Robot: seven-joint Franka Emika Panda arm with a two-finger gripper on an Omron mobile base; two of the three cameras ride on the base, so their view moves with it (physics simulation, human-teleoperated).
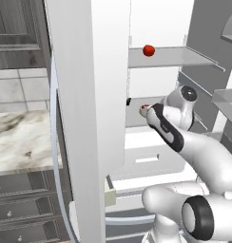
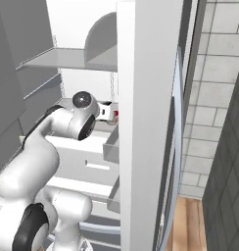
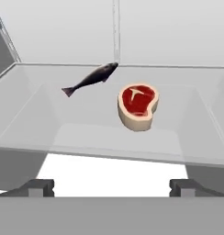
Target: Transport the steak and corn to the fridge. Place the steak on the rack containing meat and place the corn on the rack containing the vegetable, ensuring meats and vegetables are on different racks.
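Observation:
The steak, a thick red slab with a pale rim, lies flat on a glass rack inside the open fridge. A dark fish lies just behind it on the same rack. My gripper stands open a short way in front of the steak, with nothing between its fingers. The vegetable, a small red ball, sits on the shelf one level higher. A sliver of the steak shows past my wrist in the left base view. The corn is out of view.
The fridge door stands open on either side of my arm. White drawers sit below the rack. A marble counter with dark cabinets lies to the left, and a tiled wall to the right.

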